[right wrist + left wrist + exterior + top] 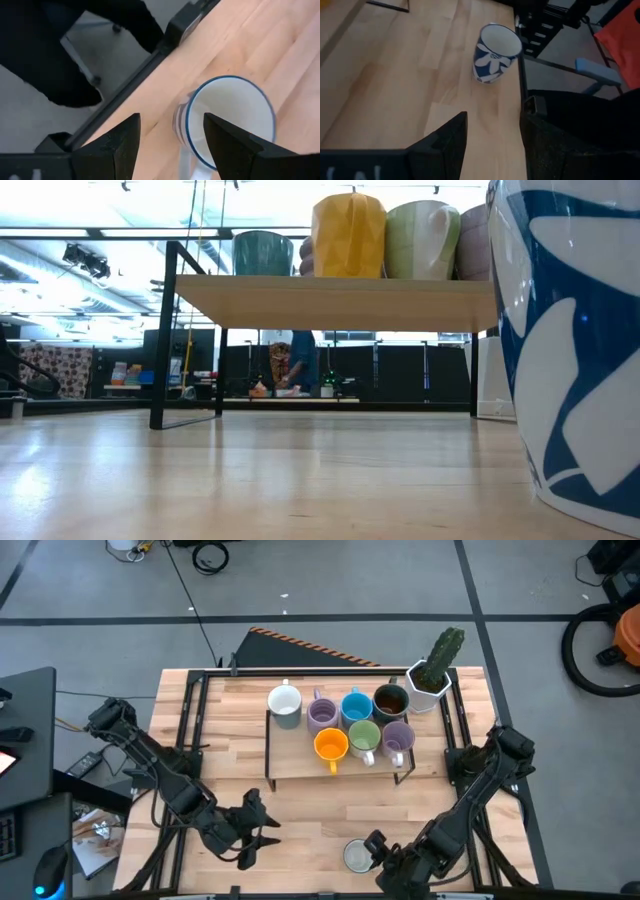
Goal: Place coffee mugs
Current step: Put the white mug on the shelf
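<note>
Right fingers: from my right wrist camera I see them spread apart, the right gripper point(170, 137) hovering over the rim of the blue-and-white mug point(227, 117), one finger outside the rim and one over its mouth; I cannot tell whether they touch it
Left fingers: parted and holding nothing, the left gripper point(492, 132) above bare counter point(395, 75), aimed toward that same mug point(495, 52)
Overhead only: the left gripper point(262, 830) sits near the front left, the right gripper point(378, 850) just beside the mug point(357, 856) at the counter's front edge
Shelf: a low rack point(290, 765) carries a white mug point(285, 702), lavender mug point(322, 713), blue mug point(356, 706), dark brown mug point(390, 700), orange mug point(331, 746), green mug point(364, 736) and a second lavender mug point(398, 737)
Planter: a white cactus planter point(428, 683) stands at the back right corner
Low camera only: the patterned mug point(575, 350) fills its right side, with the orange mug point(348, 235) and green mug point(422, 240) seen up on the rack
</note>
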Tool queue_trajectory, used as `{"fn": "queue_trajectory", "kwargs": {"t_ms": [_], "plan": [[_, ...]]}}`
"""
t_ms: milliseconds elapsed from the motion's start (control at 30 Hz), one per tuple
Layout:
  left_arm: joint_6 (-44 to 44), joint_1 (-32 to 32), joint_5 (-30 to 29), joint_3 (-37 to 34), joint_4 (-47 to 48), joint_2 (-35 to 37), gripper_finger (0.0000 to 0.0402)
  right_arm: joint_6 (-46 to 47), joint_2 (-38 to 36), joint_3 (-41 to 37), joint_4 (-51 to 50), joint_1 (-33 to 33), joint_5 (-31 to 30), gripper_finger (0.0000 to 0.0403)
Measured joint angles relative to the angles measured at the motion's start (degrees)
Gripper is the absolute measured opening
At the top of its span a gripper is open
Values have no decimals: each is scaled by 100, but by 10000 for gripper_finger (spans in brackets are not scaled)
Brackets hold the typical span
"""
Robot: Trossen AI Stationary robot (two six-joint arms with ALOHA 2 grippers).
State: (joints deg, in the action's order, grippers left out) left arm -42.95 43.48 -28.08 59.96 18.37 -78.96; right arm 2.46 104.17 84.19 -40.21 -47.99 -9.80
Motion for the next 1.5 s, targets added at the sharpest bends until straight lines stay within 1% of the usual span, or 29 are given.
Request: {"fn": "queue_trajectory", "kwargs": {"t_ms": [200, 400, 500, 567, 1000, 1200, 1333, 1500], "plan": [[-158, 145, -4, 0, -2, 0, 188, -293, 342, 93, -65, 34, -50, 219], [-187, 145, -22, 0, -2, 0, 188, -356, 359, 97, -61, 144, -49, 213], [-187, 145, -22, 0, 2, 0, 188, -361, 410, 99, -47, 200, 274, 212], [-187, 145, -21, 2, 6, 0, 188, -374, 468, 89, -99, 216, 369, 212], [-189, 143, -26, 2, 32, -2, 188, -366, 546, 87, -227, 308, 377, 209], [-191, 141, -24, 2, 28, -2, 188, -459, 545, -193, 7, 508, 452, 207], [-191, 135, -26, 2, 26, -2, 188, -464, 545, -291, 64, 646, 366, 196], [-299, 132, -37, 2, 26, -2, 188, -463, 545, -298, 77, 788, 365, 162]]}}
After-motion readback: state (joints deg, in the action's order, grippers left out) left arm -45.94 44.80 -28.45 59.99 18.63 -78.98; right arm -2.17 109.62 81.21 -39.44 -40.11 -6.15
